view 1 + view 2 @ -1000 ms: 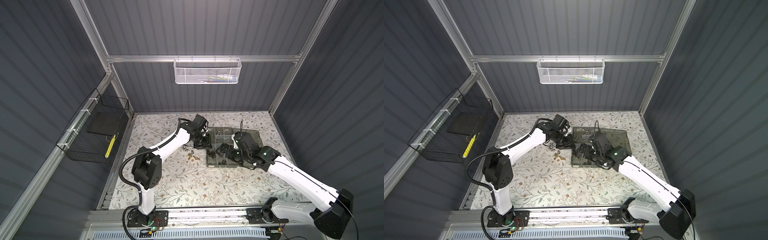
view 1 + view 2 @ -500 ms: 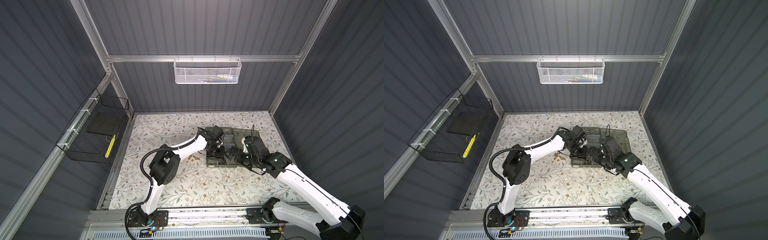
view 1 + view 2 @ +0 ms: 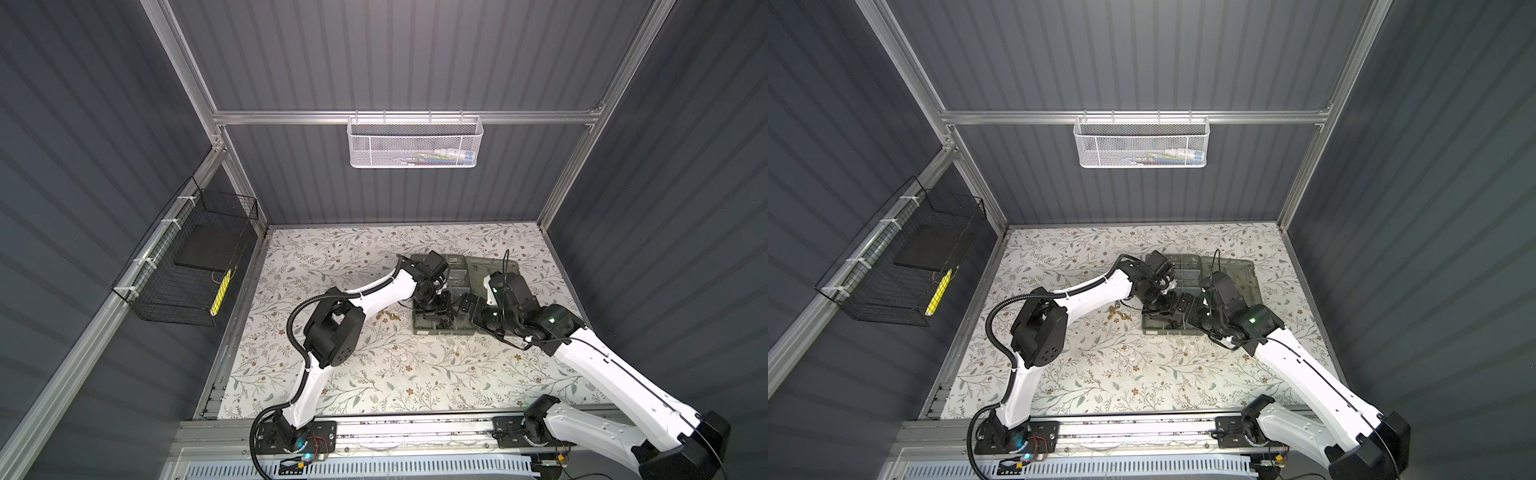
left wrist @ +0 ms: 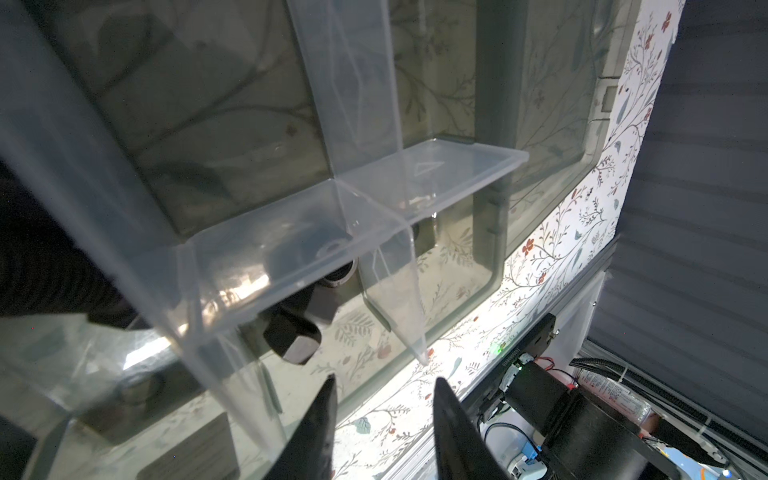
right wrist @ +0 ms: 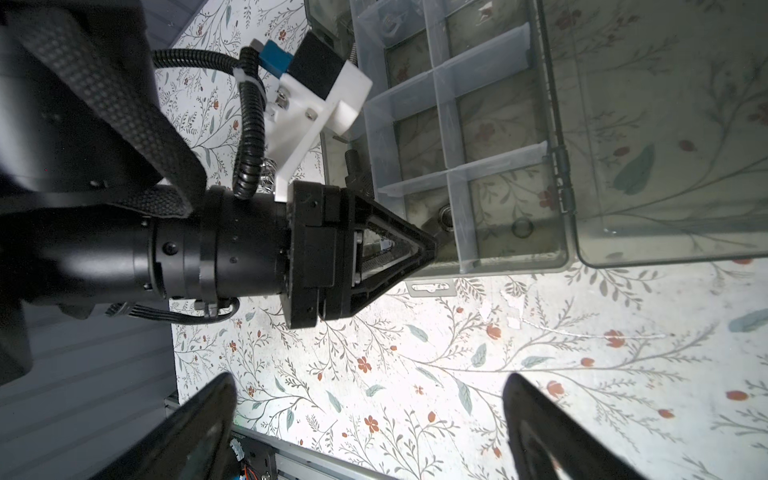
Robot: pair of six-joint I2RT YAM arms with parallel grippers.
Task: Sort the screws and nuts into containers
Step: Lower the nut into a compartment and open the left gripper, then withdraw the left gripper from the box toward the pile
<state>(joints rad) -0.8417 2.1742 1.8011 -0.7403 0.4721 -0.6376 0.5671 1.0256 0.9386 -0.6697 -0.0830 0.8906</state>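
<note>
The organiser box [image 3: 419,330] [image 3: 1148,330] lies on the floral table with its lid [image 5: 665,124] open flat. My left gripper [image 4: 384,380] [image 5: 430,249] points into the containers at the box's near end; it is open with nothing between its fingers. A dark hex bolt [image 4: 297,332] lies in that compartment, just past the fingertips [image 4: 328,390]. A silver nut [image 5: 444,216] sits nearby. Several brass-coloured screws and nuts [image 3: 386,316] [image 3: 1117,311] lie loose left of the box. My right gripper [image 5: 370,386] [image 3: 463,307] hangs wide open over bare table beside the box.
Clear dividers [image 4: 415,174] split the box into small cells. A white mesh basket [image 3: 415,143] hangs on the back wall. A black wire basket [image 3: 187,266] hangs on the left wall. The two grippers stand close together at the box's near end.
My left arm swung from the loose pile to the box, and its gripper went from shut to open. The right arm drew back a little to the right, still open.
</note>
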